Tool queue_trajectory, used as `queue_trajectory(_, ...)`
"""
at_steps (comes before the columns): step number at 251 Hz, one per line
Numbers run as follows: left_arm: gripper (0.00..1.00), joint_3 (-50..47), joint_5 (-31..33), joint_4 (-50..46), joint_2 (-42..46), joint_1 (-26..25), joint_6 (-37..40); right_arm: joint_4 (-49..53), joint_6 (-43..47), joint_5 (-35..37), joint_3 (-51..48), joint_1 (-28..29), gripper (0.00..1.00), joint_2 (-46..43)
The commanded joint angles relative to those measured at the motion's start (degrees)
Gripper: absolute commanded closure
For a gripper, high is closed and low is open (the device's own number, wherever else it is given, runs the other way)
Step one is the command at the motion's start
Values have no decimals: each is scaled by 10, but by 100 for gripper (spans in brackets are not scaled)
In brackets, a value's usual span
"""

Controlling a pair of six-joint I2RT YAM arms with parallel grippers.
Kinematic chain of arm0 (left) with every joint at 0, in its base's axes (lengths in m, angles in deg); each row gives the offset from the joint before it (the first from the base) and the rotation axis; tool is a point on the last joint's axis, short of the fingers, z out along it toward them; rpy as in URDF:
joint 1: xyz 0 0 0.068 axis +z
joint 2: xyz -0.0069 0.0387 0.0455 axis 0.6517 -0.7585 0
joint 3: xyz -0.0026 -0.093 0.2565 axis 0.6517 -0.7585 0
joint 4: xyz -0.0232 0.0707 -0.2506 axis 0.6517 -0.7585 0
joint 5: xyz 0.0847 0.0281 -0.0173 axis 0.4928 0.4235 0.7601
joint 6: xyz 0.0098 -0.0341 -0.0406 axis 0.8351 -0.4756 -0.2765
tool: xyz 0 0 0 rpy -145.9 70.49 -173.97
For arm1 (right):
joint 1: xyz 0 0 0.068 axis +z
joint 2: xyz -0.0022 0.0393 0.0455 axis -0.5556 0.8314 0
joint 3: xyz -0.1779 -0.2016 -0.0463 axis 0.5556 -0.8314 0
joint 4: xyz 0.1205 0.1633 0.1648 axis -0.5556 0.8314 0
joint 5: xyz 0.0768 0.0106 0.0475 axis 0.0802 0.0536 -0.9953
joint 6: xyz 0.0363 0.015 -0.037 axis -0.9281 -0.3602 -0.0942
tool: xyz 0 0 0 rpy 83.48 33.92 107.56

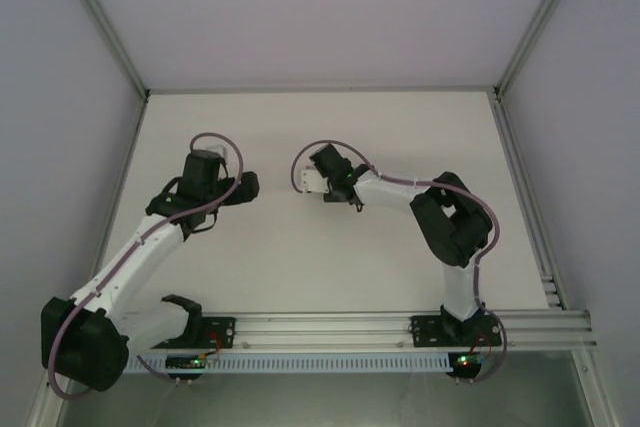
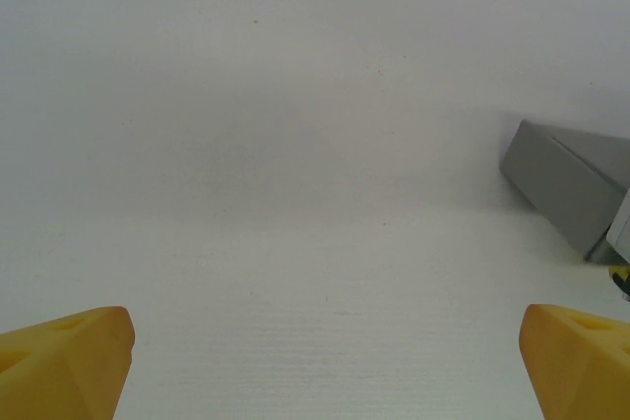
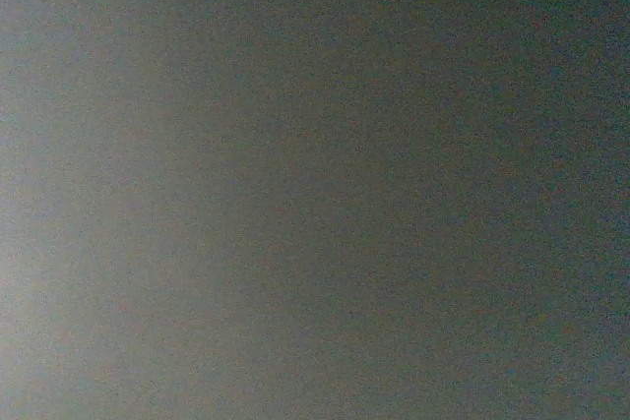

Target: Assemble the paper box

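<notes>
Over your white tabletop [image 1: 300, 127], the grey paper box [image 2: 569, 182] shows at 3 o'clock of your left tool [image 2: 315, 371], which is released and spread wide. Whether your right tool [image 1: 308, 184] is clenched, you cannot tell.

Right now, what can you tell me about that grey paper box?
The paper box shows in the left wrist view as plain matte grey card, folded into a low block: one corner, a top face and a darker side. It lies on the white table at the picture's right edge, which cuts off the rest.
</notes>
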Motion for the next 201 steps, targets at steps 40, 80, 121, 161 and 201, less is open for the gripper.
queue_trajectory(40, 0, -8, 5, 7, 18, 5, 2, 71, -9, -77, -42, 10, 1, -61)
queue_trajectory(80, 0, -15, 15, 30, 24, 5, 20, 110, -44, -119, -60, 15, 1, -108)
queue_trajectory(121, 0, -53, 52, 106, 54, 6, 60, 98, -106, -158, -97, 2, 1, -194)
queue_trajectory(161, 0, -102, 98, 202, 72, 28, 87, 57, -265, -182, -148, -63, 1, -285)
queue_trajectory(201, 1, -147, 94, 320, 21, 92, 136, -18, -438, -186, -230, -206, 1, -358)
